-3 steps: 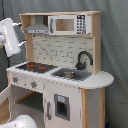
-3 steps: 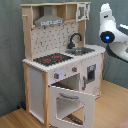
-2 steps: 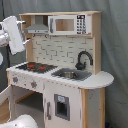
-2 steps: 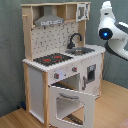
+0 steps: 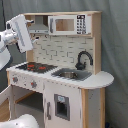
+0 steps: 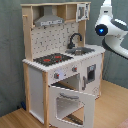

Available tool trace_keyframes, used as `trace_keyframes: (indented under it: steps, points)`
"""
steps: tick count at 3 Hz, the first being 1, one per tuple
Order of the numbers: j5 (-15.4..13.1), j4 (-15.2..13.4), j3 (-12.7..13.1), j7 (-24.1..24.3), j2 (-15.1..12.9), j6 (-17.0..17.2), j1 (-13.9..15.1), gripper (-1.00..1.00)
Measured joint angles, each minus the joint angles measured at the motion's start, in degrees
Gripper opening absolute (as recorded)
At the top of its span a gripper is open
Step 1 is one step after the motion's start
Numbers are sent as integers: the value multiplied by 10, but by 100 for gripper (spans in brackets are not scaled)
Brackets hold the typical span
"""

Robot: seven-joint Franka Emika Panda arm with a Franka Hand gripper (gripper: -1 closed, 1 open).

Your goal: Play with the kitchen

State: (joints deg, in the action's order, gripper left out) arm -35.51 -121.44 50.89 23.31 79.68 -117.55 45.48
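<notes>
The tall white and light-wood toy kitchen [image 5: 60, 75] stands on the wooden floor [image 6: 107, 112] before a grey curtain [image 5: 114, 40], filling the middle of both exterior views. Its worktop carries a black hob with red rings [image 5: 36, 66] toward the first exterior view's left edge, and a sink [image 5: 71, 75] with a black curved faucet [image 5: 83, 59] beside it. Above sit a grey hood [image 6: 49, 20] and an upper microwave cabinet [image 5: 69, 24]. In the second exterior view the windowed oven door [image 6: 71, 102] hangs open, swung sideways and outward below the hob.

The white robot arm [image 6: 111, 27] is raised at the height of the upper cabinets, beside the kitchen and apart from it. The pincer [image 5: 28, 22] appears at the hood end in the first exterior view; I cannot tell how far it is open, and nothing is seen in its hold.

Judging from this, the step in hand is an approach toward some part of the kitchen. To do it well, the arm should descend slowly, keep clear of the hood's edge and the open door, and meet any knob or handle squarely.
</notes>
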Motion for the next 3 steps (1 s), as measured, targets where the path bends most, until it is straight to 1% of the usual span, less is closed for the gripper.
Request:
trace_keyframes:
  steps: [1,2,3]
  points:
    - [0,0,-1,49,-18,-22,26,100]
    - [0,0,-7,80,-42,-54,55,100]
    - [0,0,-7,83,-55,-70,68,100]
